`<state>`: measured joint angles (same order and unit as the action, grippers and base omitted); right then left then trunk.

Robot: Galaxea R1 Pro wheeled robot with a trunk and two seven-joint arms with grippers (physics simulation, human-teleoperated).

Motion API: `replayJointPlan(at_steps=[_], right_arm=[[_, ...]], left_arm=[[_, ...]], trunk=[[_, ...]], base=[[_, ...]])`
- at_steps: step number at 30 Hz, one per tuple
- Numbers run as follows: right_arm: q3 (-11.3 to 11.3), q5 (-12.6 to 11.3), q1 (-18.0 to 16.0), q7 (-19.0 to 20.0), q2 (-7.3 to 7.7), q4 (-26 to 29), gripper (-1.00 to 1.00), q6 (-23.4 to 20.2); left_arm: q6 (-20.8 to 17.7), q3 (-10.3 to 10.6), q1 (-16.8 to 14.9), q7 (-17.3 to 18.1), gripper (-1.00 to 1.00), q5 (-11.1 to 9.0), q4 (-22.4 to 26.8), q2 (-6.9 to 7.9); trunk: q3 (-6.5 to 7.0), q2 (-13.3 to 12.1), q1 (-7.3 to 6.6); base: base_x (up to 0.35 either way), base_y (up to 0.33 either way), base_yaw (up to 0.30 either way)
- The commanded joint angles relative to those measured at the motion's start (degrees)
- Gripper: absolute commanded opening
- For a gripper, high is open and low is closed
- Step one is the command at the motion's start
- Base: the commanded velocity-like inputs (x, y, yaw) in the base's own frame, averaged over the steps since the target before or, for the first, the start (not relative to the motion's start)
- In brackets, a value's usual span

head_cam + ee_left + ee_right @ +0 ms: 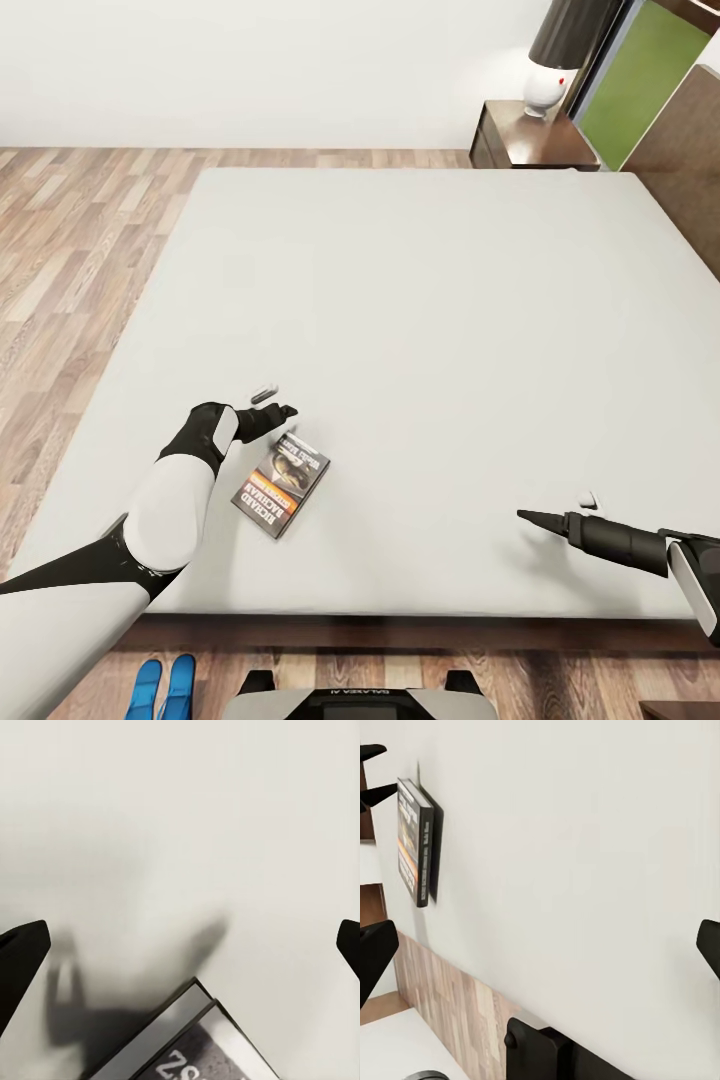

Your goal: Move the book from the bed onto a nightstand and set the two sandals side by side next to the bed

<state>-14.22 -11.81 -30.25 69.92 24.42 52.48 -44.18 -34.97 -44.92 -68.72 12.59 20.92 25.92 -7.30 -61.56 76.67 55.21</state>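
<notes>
The bed point(420, 300) before me carries one item: the book point(282, 484), lying flat near its front edge. Two sandals point(162, 688) lie side by side on the floor point(70, 250) below.

Paperback book point(282, 483) on bed point(420, 300): white lettering "RICHARD BACHMAN" on dark cover, upside down in head view. Smaller cover lines too small to read. Robot base point(350, 700): mirrored "GALAXEA AI". Left wrist view: cover letters cropped, unreadable.
</notes>
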Motion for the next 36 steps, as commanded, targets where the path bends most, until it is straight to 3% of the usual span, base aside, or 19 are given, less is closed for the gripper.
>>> replayJointPlan(at_steps=[1,7,10,28,36], right_arm=[[-0.01,-0.23,-0.01,0.04,0.02,-0.01,1.0,-0.38],[-0.02,-0.23,-0.03,0.05,0.02,-0.01,1.0,-0.38],[-0.01,-0.23,-0.04,0.05,0.02,-0.01,1.0,-0.38],[0.05,-0.23,-0.05,0.08,0.02,0.0,1.0,-0.38],[0.07,-0.23,-0.04,0.06,0.02,0.01,1.0,-0.39]], left_arm=[[-0.1,-0.52,-0.01,0.6,1.0,-0.09,-0.08,-0.08],[-0.03,-0.52,0.06,0.59,1.0,-0.09,-0.08,-0.08],[-0.02,-0.52,0.07,0.58,1.0,-0.09,-0.12,-0.08],[0.04,-0.52,0.14,0.6,1.0,-0.09,-0.17,-0.17],[2.51,-0.52,0.16,0.6,1.0,-0.09,-0.81,-0.17]], trunk=[[-0.04,0.02,0.02],[-0.04,0.02,0.02],[0.5,-1.19,-0.64],[0.5,-1.19,-0.64],[0.5,-1.19,-0.64]], base=[[0.0,0.0,0.0],[0.0,0.0,0.0],[0.0,0.0,0.0],[-0.003,0.0,0.0],[-0.16,0.0,0.0]])
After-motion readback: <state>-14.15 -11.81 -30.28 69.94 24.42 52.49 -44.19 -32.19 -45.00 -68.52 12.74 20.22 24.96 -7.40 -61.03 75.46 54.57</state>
